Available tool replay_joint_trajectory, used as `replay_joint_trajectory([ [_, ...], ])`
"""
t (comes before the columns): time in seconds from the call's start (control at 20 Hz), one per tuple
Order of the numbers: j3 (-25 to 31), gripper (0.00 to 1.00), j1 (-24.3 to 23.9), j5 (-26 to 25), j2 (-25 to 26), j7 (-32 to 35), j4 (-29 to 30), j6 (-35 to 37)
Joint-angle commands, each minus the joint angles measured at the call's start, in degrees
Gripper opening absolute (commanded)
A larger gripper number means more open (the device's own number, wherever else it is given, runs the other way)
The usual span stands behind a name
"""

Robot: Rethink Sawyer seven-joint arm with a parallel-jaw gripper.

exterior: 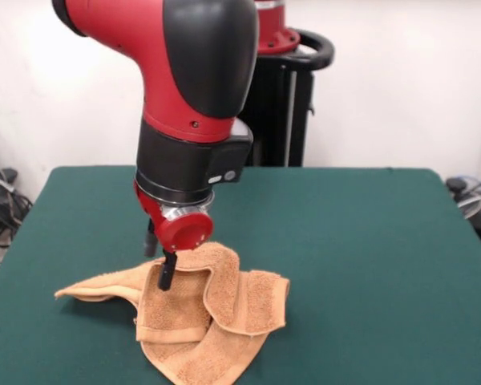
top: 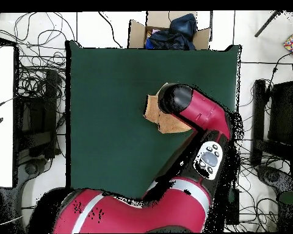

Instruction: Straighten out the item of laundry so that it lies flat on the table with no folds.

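Note:
The orange-tan towel (exterior: 208,321) lies crumpled near the table's (exterior: 369,241) front edge, left of the middle. It is folded over itself, with one fold humped up and one corner stretched out to the left. My gripper (exterior: 159,258) comes straight down onto the towel's far edge. One black finger (exterior: 167,274) is in front of the cloth and the other behind it, open around that edge. In the overhead view only part of the towel (top: 152,109) shows, because the arm hides the gripper and the rest of the cloth on the table (top: 106,109).
The robot's pedestal (exterior: 284,96) stands behind the table's far edge. In the overhead view a cardboard box with dark blue cloth (top: 168,31) sits past one table edge. Cables lie on the floor around, and a white table (top: 1,116) stands at the left.

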Motion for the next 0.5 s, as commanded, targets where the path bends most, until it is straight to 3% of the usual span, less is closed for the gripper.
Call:
replay_joint_trajectory([
  [0.05, 0.0, 1.00, 1.4, -2.7, 2.5, 9.4, 2.3, 6.3],
  [0.5, -2.7, 1.00, 3.1, -4.0, 5.8, 9.5, 1.0, 9.0],
])
